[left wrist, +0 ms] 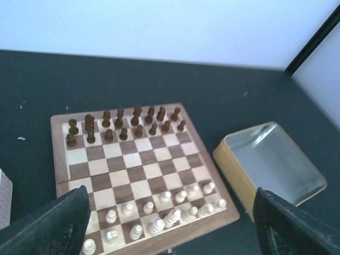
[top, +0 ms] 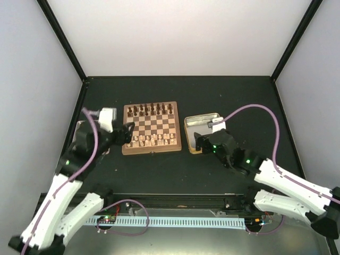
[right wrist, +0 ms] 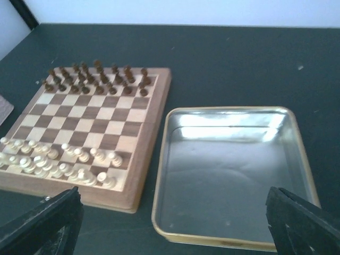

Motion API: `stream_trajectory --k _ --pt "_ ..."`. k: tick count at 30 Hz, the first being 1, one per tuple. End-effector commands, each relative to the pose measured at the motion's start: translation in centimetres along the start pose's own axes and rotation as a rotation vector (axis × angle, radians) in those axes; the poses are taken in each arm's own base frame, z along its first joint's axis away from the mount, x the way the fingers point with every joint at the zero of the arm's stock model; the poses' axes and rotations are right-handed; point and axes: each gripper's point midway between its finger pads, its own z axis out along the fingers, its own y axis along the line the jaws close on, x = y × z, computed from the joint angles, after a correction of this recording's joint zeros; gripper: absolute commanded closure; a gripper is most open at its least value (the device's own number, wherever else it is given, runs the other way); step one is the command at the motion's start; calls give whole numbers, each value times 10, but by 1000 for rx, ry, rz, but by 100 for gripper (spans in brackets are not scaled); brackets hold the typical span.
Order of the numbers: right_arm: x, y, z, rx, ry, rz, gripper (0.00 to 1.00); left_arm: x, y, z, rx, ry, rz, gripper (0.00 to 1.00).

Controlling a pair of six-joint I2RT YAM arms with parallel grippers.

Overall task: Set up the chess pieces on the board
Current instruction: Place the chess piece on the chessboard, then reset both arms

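- wooden board [top: 151, 128] lies flat on the dark desk [top: 159, 170], a little left of the middle, its brown frame square to the near edge.
- pale chess pieces [left wrist: 159, 212] fill the two rows nearest the arms; a few in the front row crowd close together.
- dark chessmen [left wrist: 122, 122] stand on the two far rows, and the four rows of checks between the two sets are bare.
- a square metal tin [right wrist: 228, 175] with a gold rim sits just beside the board's right edge; the two are close but do not seem to touch, and only its shiny floor shows inside.
- the left claw [left wrist: 171, 199] hangs at the board's near left corner, fingers spread wide apart and gripping nothing; the pale rows show between them.
- the right claw [right wrist: 174, 194] hangs over the near left part of the tin, its fingers also wide apart with nothing between them.
- neither claw touches a piece, the board or the tin, as far as i can see.
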Motion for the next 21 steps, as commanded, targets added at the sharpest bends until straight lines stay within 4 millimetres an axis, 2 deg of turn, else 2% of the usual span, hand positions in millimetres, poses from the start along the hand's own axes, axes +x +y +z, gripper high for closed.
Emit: stream_trajectory --k 1,3,8,12,15,21 --pt "-25 -38 -32 128 -96 61 4 -18 -1 -45 44 -262 29 6" --pt "-32 -46 -46 131 -135 83 3 -20 1 -65 48 -323 34 1" --pt "-38 -66 -74 144 -202 131 0 -17 10 -97 13 -392 20 1" --pt "-34 -79 -93 129 -242 134 0 -7 15 -106 11 -400 10 1" --pt "-35 -93 -114 121 -301 162 0 -1 18 -111 3 -400 9 1" --pt "-40 -115 -147 109 -397 220 0 1 21 -126 -6 -430 16 1"
